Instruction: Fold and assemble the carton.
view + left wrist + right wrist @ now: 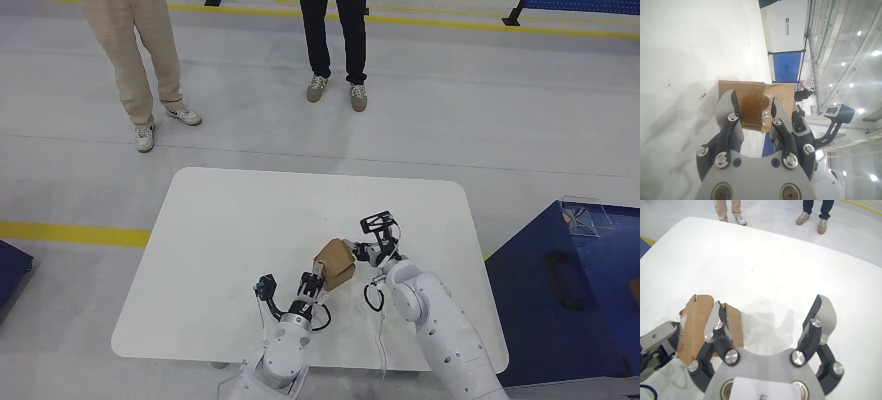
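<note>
Brown carton with clear glossy tape; plain white table

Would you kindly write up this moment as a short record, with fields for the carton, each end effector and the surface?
carton: brown cardboard carton, partly formed, flaps not closed, clear tape on one side
position: on the near half of the white rounded-corner table, between the two arms
left end effector: partly closed, close up to the carton's taped side
right end effector: open wide, alongside an upright carton flap
task state: carton not yet assembled
</note>
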Available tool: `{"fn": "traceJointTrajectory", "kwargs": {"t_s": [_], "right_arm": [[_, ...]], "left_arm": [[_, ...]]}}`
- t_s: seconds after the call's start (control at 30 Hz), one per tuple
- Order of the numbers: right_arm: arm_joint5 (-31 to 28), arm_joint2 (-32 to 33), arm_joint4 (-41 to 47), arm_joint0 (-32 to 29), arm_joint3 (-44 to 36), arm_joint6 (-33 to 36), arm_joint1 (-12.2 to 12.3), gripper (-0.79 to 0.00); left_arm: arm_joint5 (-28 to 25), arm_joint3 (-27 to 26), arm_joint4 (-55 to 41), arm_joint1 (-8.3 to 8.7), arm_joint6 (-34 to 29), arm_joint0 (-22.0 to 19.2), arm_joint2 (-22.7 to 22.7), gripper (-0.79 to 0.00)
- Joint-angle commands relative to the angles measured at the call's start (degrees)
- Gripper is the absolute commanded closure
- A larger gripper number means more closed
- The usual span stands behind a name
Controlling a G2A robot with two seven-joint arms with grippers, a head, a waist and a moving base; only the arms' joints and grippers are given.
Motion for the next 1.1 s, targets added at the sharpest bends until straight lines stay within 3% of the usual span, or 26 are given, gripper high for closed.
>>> {"fn": "traceJointTrajectory", "kwargs": {"t_s": [0.0,1.07], "right_arm": [[0.22,-0.07,-0.33,-0.18,-0.30,0.11,0.02,-0.785],[0.66,0.32,-0.33,0.78,2.84,-1.57,0.07,-0.785]], "left_arm": [[-0.07,0.15,0.01,-0.02,0.14,-0.04,0.23,-0.329],[0.84,2.72,1.22,-0.42,4.05,-1.22,2.56,-0.348]]}}
